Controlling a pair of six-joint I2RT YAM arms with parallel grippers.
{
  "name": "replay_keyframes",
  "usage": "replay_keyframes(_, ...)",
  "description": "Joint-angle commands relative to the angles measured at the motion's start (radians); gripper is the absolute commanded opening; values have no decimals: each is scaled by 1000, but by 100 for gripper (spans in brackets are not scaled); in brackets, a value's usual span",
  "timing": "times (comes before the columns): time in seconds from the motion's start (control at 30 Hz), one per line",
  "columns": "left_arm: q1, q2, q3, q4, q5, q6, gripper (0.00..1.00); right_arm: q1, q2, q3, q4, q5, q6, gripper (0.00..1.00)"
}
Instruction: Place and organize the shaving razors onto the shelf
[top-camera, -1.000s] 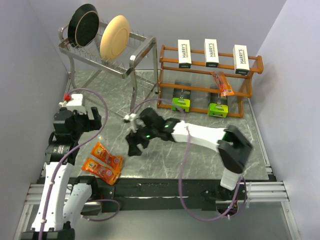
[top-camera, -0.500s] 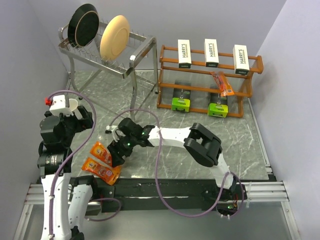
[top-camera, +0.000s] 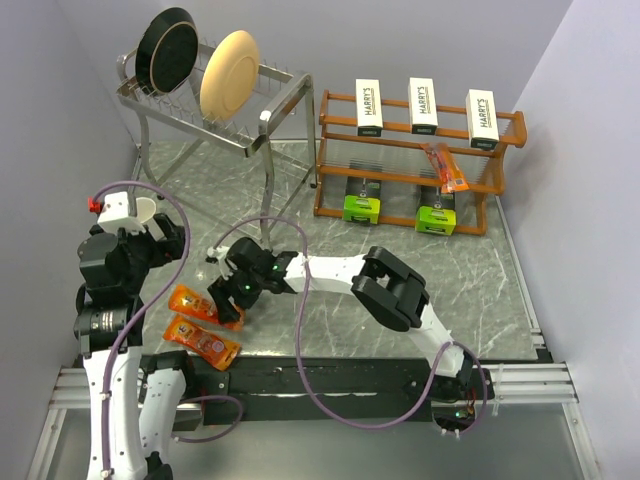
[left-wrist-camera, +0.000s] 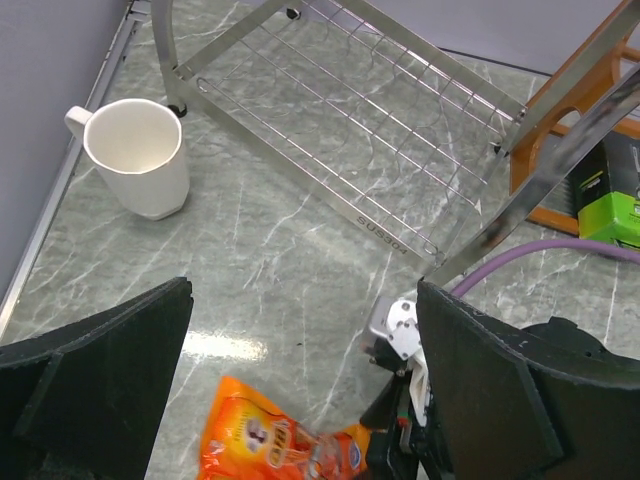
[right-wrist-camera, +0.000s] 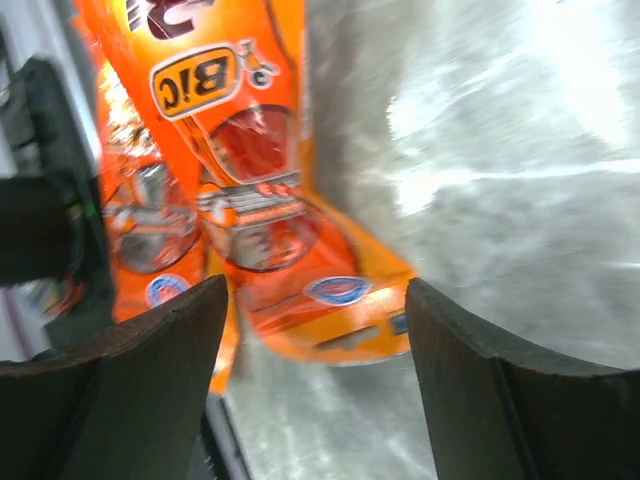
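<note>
The right claw (top-camera: 222, 300) is hanging low at the lower left of the top view. Its fingers (right-wrist-camera: 150, 390) are standing apart over an orange pack (right-wrist-camera: 270, 210) that is lying flat on the table (top-camera: 480, 260); whether they are touching it I cannot tell. A second orange pack (top-camera: 201, 340) is lying just beside it, nearer the bottom edge. The left claw (left-wrist-camera: 300, 295) is hovering at far left with its fingers spread wide, looking down on a mug (left-wrist-camera: 138, 155). At upper right the shelf (top-camera: 321, 150) is carrying three white boxes (top-camera: 424, 105) on its top tier, a third orange pack (top-camera: 445, 167) leaning at the middle tier, and two green packs (top-camera: 362, 202) on the bottom. A plate rack (top-camera: 267, 170) is standing at upper left.
</note>
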Motion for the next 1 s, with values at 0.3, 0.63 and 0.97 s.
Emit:
replay_keyframes(0.3,13,1,24,14,61,-39,99,-30,-98,85,-39,-4,-153,80)
replay_keyframes(0.63,28,14,43,-9,71,-27,100,-42,25,101,-37,-194,-144,81)
replay_keyframes(0.97,62,2,24,-9,85,-36,99,-33,43,33,17,-258,-52,55)
